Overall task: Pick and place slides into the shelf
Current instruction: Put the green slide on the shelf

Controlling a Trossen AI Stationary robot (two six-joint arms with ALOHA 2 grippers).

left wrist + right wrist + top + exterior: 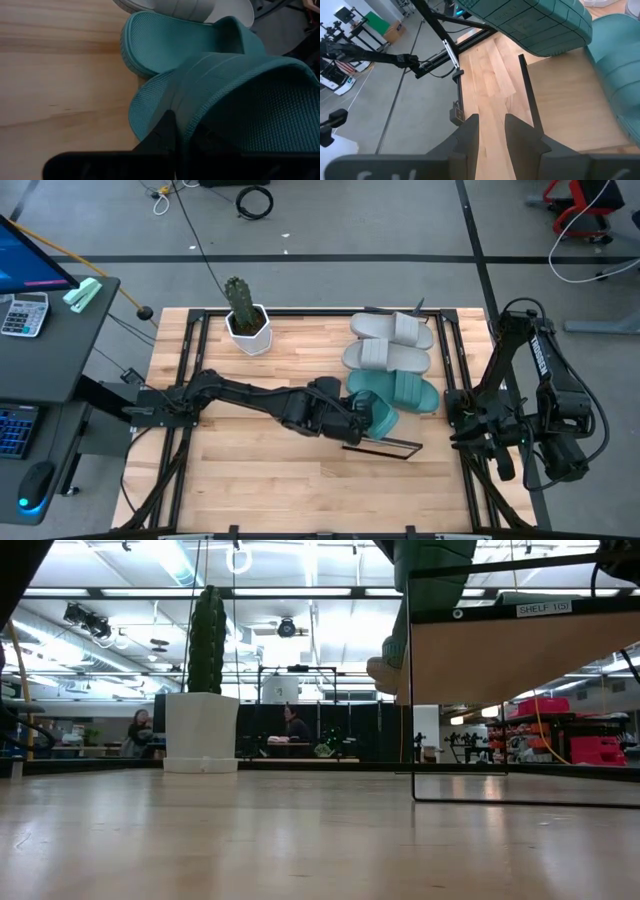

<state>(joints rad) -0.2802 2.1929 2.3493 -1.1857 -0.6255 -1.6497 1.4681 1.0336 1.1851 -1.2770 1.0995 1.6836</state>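
Note:
My left gripper (352, 420) is at mid-table, shut on a teal slide (378, 418), which shows from below in the right wrist view (535, 20) and at the top of the low view (430, 565). The second teal slide (405, 390) and two light grey slides (392, 329) (385, 357) lie side by side, soles down, on the shelf's plank top. The shelf (510, 650) has a thin dark frame (385, 444). My right gripper (487, 135) waits open at the table's right edge, beside the shelf. My left gripper holds the teal slide by the edge of its wide strap (200, 112). One finger (167, 132) lies outside on the strap and the other reaches under it, inside the slide. It comes from the table's left. The slide is tilted and lifted above the shelf's plank.
A cactus in a white pot (245, 320) stands near the table's far edge, left of the shelf. Dark frame rails (185, 380) run along the table's left and right sides. Bare wood lies in front of the shelf toward the near edge. People (290, 725) sit far off in the room.

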